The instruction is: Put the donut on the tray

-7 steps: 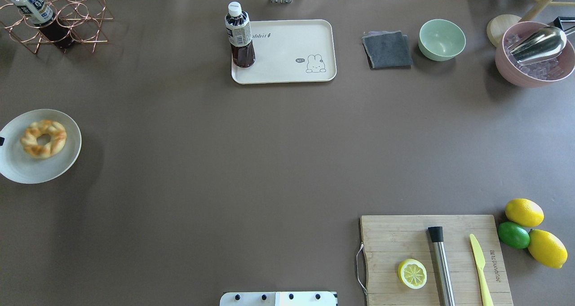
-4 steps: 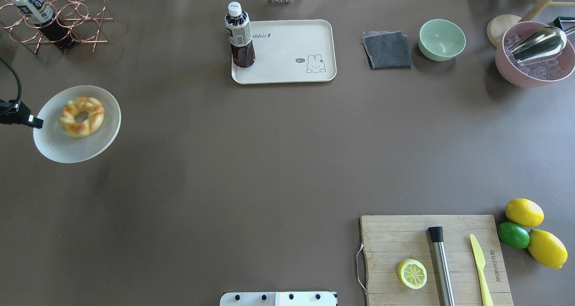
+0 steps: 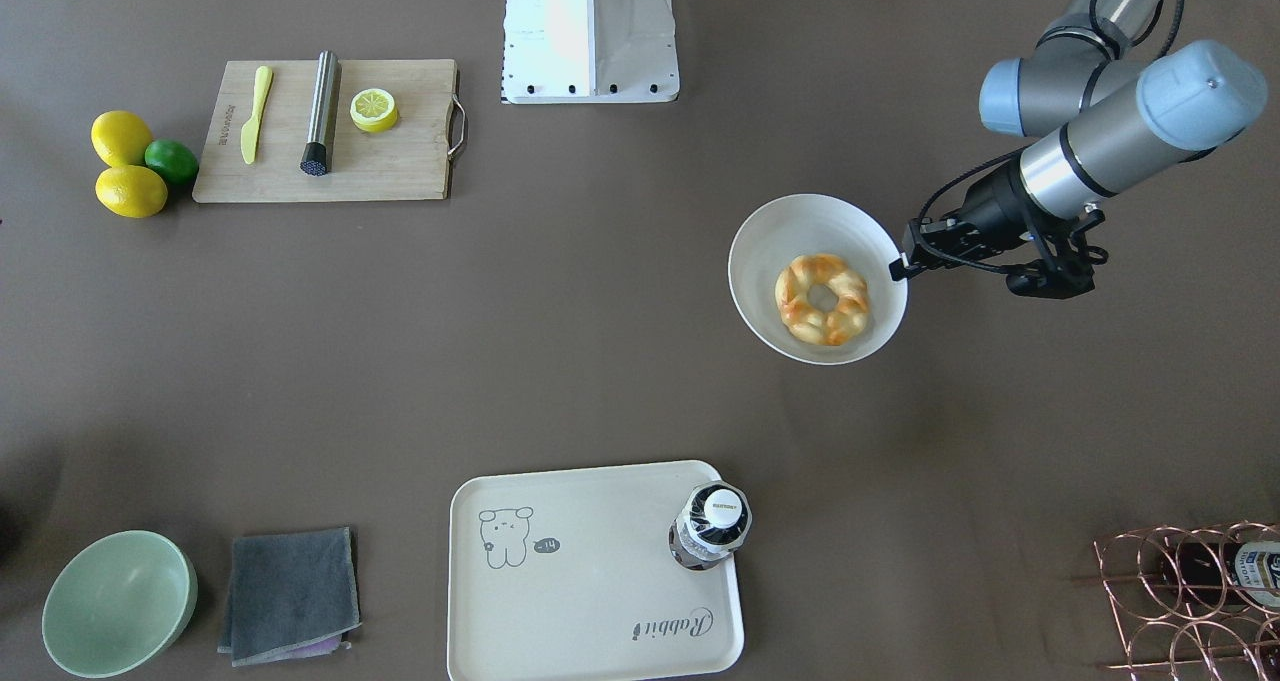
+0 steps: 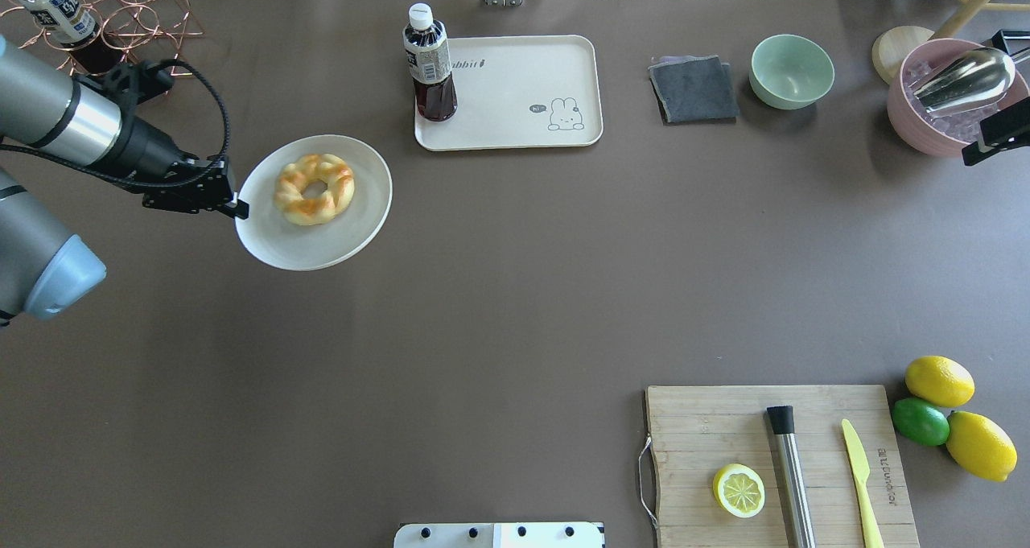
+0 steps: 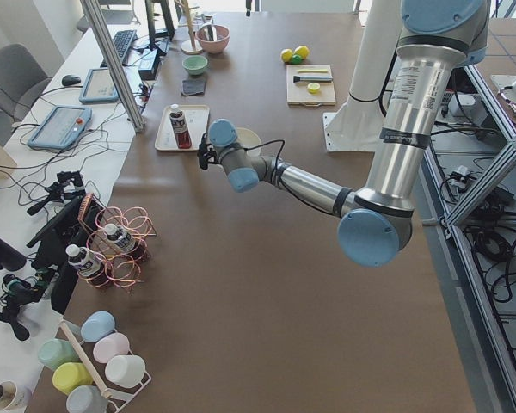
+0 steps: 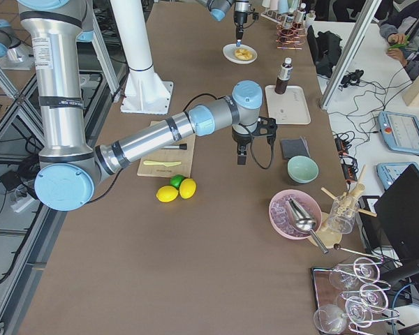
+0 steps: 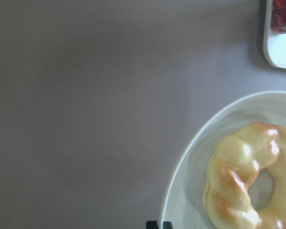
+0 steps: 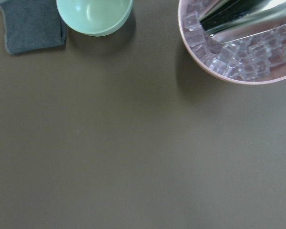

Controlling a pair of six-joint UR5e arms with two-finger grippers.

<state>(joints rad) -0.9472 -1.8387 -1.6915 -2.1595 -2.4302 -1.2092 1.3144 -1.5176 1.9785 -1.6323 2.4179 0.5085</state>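
Note:
The donut [image 4: 314, 188], a braided golden ring, lies on a round white plate [image 4: 322, 250]. My left gripper [image 4: 239, 208] is shut on the plate's left rim and holds it above the table, left of and nearer than the tray. The donut [image 3: 822, 298] and plate [image 3: 790, 231] also show in the front view, with the left gripper [image 3: 897, 266] at the rim. The cream rabbit tray [image 4: 515, 89] lies at the far middle. My right gripper [image 4: 974, 155] hangs at the right edge by the pink bowl; I cannot tell whether it is open or shut.
A dark drink bottle [image 4: 429, 65] stands on the tray's left end. A grey cloth [image 4: 694, 89], a green bowl [image 4: 792, 71] and a pink bowl of ice [image 4: 949, 121] lie at the far right. A cutting board [image 4: 780, 467] is near right, a copper rack [image 4: 121, 33] far left.
My left arm has carried the plate with the donut to the right, closer to the tray. My right gripper has come into view at the right edge.

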